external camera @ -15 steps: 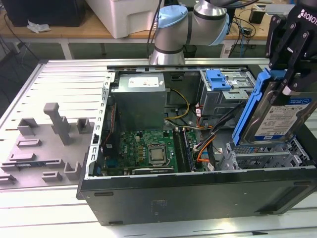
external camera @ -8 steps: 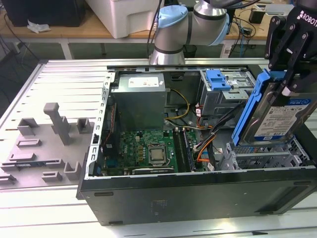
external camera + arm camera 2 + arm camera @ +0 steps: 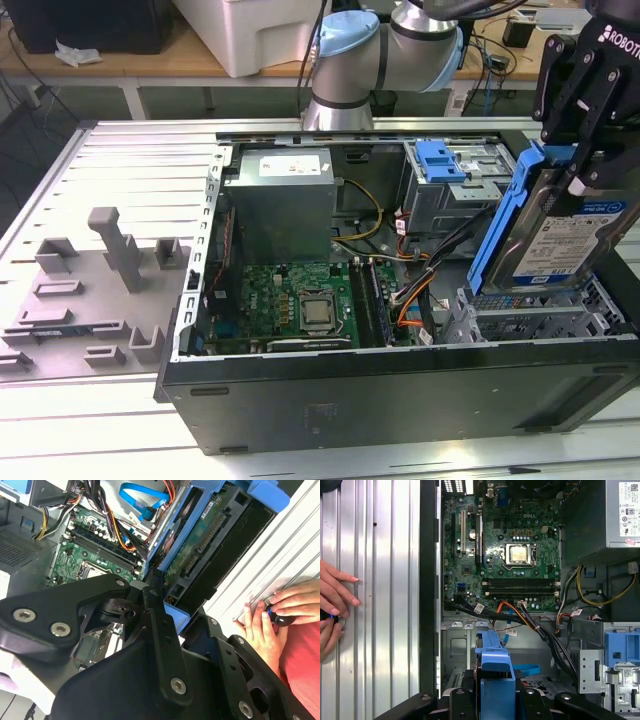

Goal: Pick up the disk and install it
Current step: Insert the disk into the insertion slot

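Table [image 3: 130,170], ribbed metal, bears case [image 3: 400,395]; fingers [image 3: 592,110] grip disk [image 3: 575,245].

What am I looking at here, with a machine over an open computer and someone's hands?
A robot arm is working on an open computer case. The exterior view comes from a camera off the arm; both wrist views come from cameras riding near its wrist. Its gripper, the black claw, is shut on the disk, a silver drive in a blue frame, held tilted over the case. Inside are a green motherboard and a grey power-supply box. A grey moulded tray sits on the ribbed metal table beside the case. A person's hands rest on that table.
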Motion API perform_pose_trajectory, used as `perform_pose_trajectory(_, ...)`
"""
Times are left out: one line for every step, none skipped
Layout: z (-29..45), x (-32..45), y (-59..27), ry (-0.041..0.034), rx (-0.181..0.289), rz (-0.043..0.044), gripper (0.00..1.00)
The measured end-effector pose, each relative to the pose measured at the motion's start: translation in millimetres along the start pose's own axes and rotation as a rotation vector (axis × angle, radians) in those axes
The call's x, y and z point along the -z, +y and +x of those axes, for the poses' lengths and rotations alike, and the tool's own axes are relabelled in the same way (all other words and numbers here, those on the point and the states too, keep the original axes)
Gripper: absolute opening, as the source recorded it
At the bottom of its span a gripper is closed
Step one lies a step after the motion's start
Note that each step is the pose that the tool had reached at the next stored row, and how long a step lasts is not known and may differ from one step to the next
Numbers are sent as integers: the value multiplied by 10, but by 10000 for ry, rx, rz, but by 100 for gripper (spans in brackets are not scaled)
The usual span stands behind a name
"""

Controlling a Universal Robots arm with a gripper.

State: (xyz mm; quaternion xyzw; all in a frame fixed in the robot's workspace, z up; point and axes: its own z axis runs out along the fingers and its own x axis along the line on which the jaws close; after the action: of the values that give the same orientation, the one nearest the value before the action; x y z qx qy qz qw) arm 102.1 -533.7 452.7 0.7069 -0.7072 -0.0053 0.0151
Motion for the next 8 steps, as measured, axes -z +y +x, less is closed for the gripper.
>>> perform_pose_trajectory(0,0,0,-1,0,0,37)
perform_pose_trajectory(1,-1,0,-2,0,-1,37)
perform_pose_trajectory(3,-2,0,-3,0,0,37)
perform_pose_trajectory(5,-1,0,0,0,0,37)
perform_pose_trajectory(10,-1,0,0,0,0,37)
perform_pose_trajectory(12,-1,0,0,8,0,37)
perform_pose_trajectory(14,0,0,1,19,0,37)
perform_pose_trajectory(15,-1,0,1,30,0,37)
